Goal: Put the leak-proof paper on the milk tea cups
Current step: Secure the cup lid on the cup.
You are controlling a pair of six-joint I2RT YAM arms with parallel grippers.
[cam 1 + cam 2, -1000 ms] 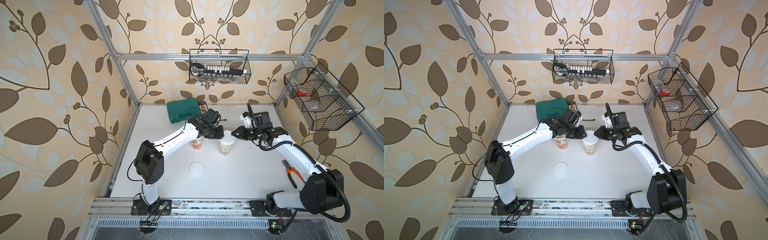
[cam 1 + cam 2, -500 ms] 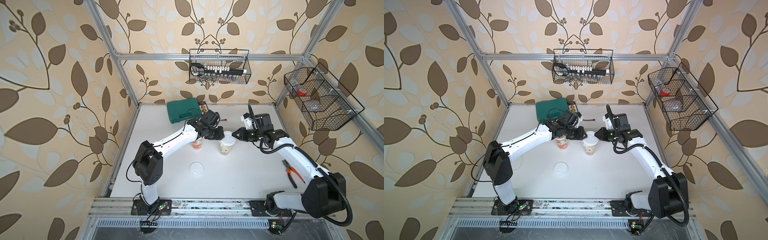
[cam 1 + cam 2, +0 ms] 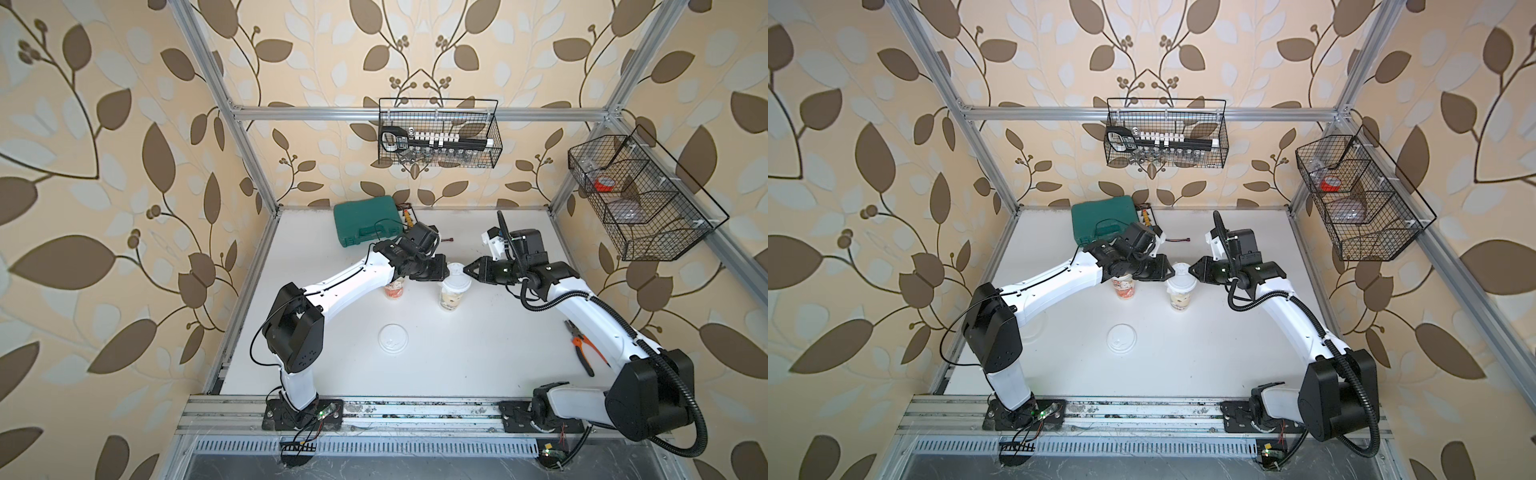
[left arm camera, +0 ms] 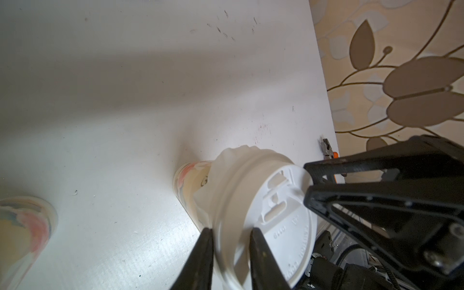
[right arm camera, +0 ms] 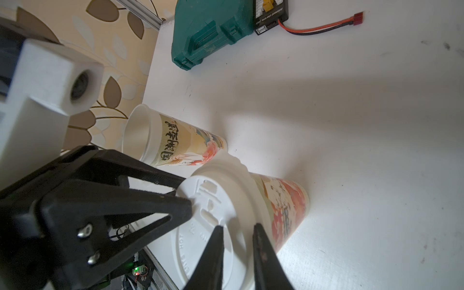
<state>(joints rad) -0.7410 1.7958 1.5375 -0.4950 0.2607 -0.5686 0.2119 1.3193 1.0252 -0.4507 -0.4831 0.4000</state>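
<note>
1. In both top views the two milk tea cups stand near the frame's centre: the lidded cup point(image 3: 450, 299) and, just left of it, the open cup point(image 3: 395, 289). The left gripper point(image 3: 447, 272) and the right gripper point(image 3: 465, 269) meet at the lid point(image 3: 456, 284) from opposite sides. A spare lid point(image 3: 392, 339) lies flat below centre. No writing is legible from here.
2. In the left wrist view the leak-proof paper point(image 4: 231, 155) shows at lower centre as a crinkled white frill squeezed out beneath the lid point(image 4: 283, 213). It drapes over the mouth of the lidded cup point(image 4: 190, 180). The left gripper point(image 4: 229, 231) grasps the lid's rim, with one finger on each side of it. Embossed letters on the lid are too small to read.
3. In the right wrist view the right gripper point(image 5: 237, 229) straddles the lid's rim at bottom centre. I cannot tell whether it pinches the rim or merely brackets it. "HOT" is embossed on the lid point(image 5: 200, 226). The open cup point(image 5: 180, 143), centre left, carries black brush calligraphy, and its mouth is bare. By my judgement one cup is papered and capped and the other awaits its film. I cannot make out a second film in any view.
</note>
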